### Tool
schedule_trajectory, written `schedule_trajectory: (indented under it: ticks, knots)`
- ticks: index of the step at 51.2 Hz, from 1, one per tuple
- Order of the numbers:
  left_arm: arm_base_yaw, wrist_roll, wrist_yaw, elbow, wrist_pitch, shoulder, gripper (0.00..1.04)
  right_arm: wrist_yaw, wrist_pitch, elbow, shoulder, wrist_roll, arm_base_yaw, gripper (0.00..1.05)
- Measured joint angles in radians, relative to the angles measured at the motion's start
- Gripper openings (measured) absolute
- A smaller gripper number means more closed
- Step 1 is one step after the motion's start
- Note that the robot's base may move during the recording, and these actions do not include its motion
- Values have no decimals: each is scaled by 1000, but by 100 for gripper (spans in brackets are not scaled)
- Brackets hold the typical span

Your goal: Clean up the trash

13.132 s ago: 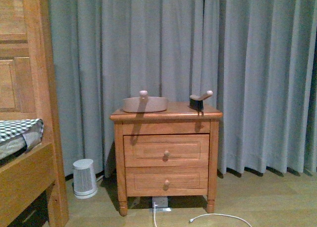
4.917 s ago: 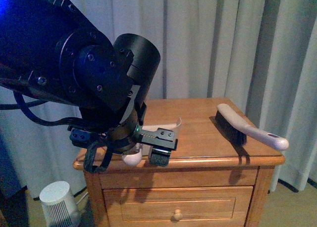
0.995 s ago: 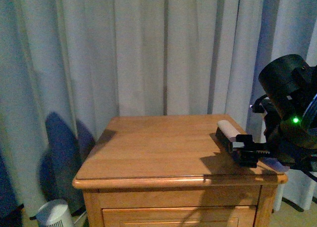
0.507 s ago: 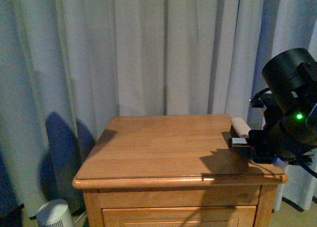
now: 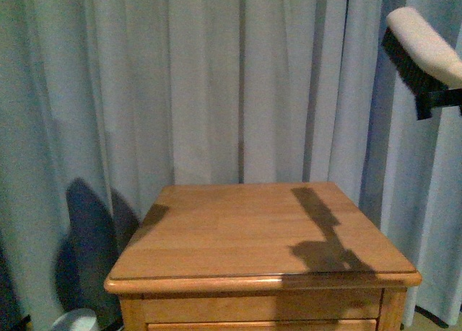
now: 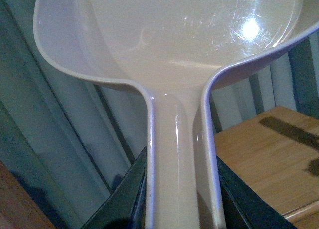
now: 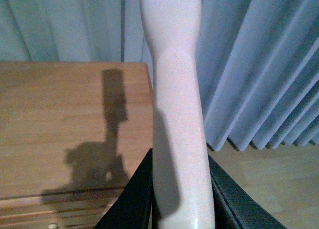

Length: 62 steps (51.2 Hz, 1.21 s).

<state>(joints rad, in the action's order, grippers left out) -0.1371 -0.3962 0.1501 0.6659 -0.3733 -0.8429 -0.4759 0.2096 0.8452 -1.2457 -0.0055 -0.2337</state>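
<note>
No trash shows in any view. The beige dustpan [image 6: 189,34] fills the left wrist view, and my left gripper [image 6: 182,189] is shut on its handle, holding it in the air beside the nightstand [image 6: 264,154]. My right gripper [image 7: 179,189] is shut on the pale handle of the brush [image 7: 177,89]. In the front view the brush [image 5: 422,46] hangs high at the upper right, black bristles facing down and left, well above the nightstand top [image 5: 238,230]. Its shadow falls on the wood. My left arm is out of the front view.
A grey curtain [image 5: 216,78] hangs right behind the nightstand. A small white appliance [image 5: 76,320] stands on the floor at the lower left. Wooden floor [image 7: 269,189] lies to the right of the nightstand.
My right gripper has lifted the brush off the nightstand's right edge and raised it high to the upper right. Only the brush's shadow now lies on the top.
</note>
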Motion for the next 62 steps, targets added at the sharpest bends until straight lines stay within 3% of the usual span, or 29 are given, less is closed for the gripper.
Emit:
schedule_trajectory:
  ticks: [21,62]
  knots:
    - [0,0,0,0,0,0,28,-230,17,-251,483,-90,-158,21]
    - [0,0,0,0,0,0,28,-262,10,-303,545,-101,-157,21]
